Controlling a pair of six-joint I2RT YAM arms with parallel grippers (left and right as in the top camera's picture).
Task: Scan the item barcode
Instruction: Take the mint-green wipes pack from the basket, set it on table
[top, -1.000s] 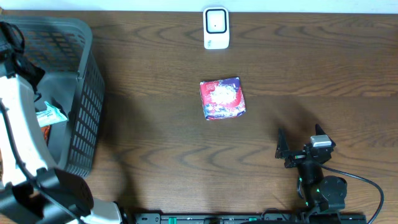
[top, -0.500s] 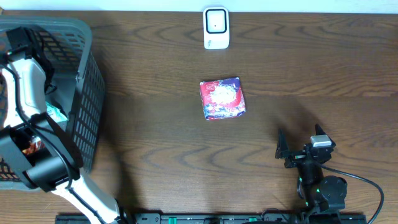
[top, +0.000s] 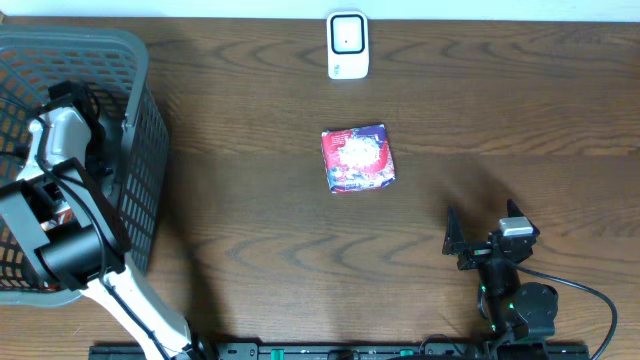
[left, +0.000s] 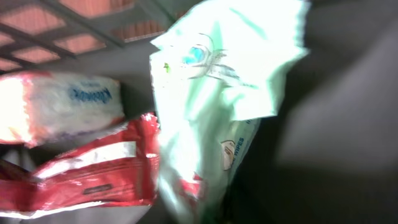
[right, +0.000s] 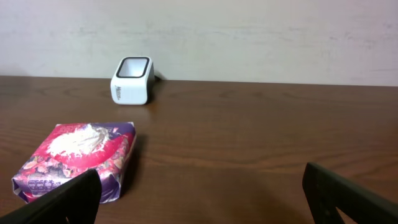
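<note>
1. Pale green and white film fills the left wrist view: a wipes packet (left: 211, 106), crumpled and very close to the camera, down inside the grey mesh basket (top: 140, 170) at the left edge of the table (top: 250, 250).
2. The left fingers are drawn together. They are not themselves visible, but from how the packet sits at the lens I judge them clamped on its film.
3. Beside the packet lie a red and white wrapper (left: 87, 174) and a white pack (left: 62, 106) with blue lettering. The wrapper seems to touch the packet.
4. The left arm (top: 55, 150) reaches down into the basket from above.
5. To do this step well, lift straight up and slowly, so the neighbours fall away and the thin film does not slip or tear.
6. No barcode is readable here. Before presenting the packet, find its printed face and turn it to the window.
7. The white scanner (top: 348, 45) stands at the far edge of the table, well apart from the basket.
8. A purple and red packet (top: 357, 158) lies mid-table; carry the load clear of it.
9. The right fingers (right: 68, 196) rest spread wide, holding nothing.
</note>
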